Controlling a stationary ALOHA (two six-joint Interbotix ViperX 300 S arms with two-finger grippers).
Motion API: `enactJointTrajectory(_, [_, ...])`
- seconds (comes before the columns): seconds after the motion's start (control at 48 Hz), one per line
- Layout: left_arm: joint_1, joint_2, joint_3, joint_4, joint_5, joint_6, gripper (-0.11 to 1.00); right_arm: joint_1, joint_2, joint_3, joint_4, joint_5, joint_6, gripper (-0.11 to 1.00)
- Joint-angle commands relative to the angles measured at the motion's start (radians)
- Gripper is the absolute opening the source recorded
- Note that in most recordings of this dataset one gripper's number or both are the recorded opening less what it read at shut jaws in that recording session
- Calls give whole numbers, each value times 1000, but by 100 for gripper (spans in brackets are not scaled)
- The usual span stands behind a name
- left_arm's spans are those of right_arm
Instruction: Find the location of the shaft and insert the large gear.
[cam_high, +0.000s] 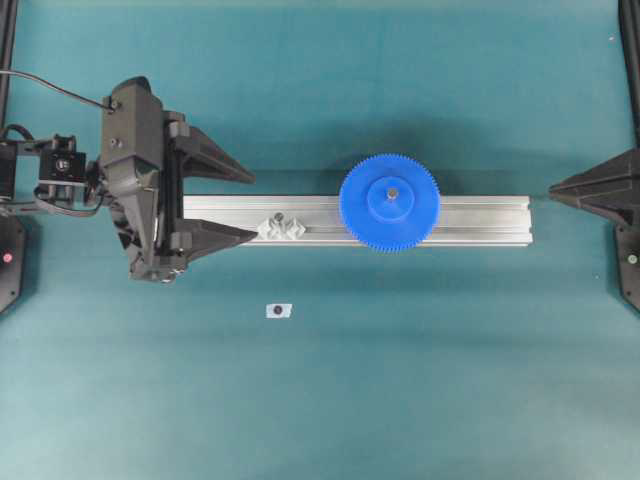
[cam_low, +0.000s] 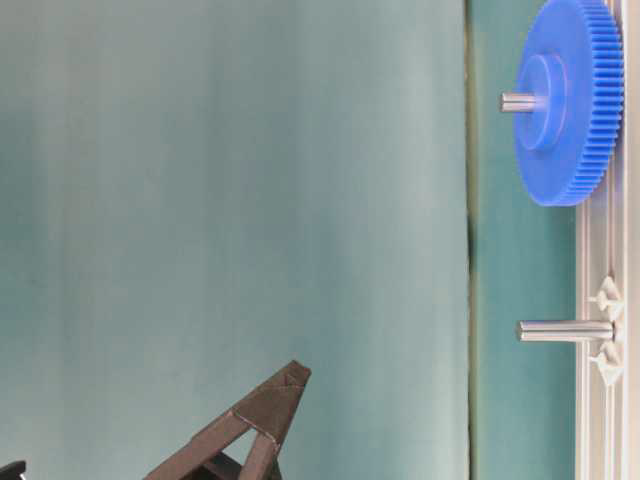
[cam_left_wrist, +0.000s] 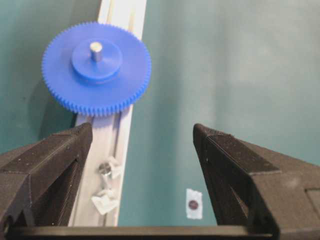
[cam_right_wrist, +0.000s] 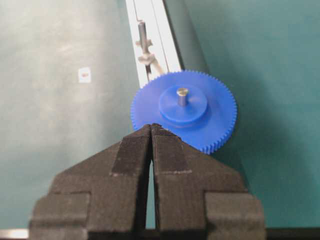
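Since the large gear (cam_high: 389, 201) already sits on the shaft (cam_left_wrist: 96, 51), the left gripper (cam_high: 238, 205) stands spread and empty, the right gripper (cam_right_wrist: 151, 131) closed on nothing.

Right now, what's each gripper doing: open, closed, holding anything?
Left gripper: open, holding nothing.
Right gripper: closed, empty, just short of the large gear.

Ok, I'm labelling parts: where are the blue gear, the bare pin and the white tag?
blue gear (cam_high: 372, 226): overhead view, toothed disc face.
bare pin (cam_low: 560, 330): table-level view, mid-shaft.
white tag (cam_high: 278, 310): overhead view, centre dot.
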Motion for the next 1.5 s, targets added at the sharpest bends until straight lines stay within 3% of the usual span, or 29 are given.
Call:
enactJointTrajectory(0.0, [3,-8,-20,3,-5,2,82,-2,9,-14,-2,-6,9,4])
enactJointTrajectory(1.479, [3,-6,-15,3,35,2,82,-2,9,-14,-2,-11,8,4])
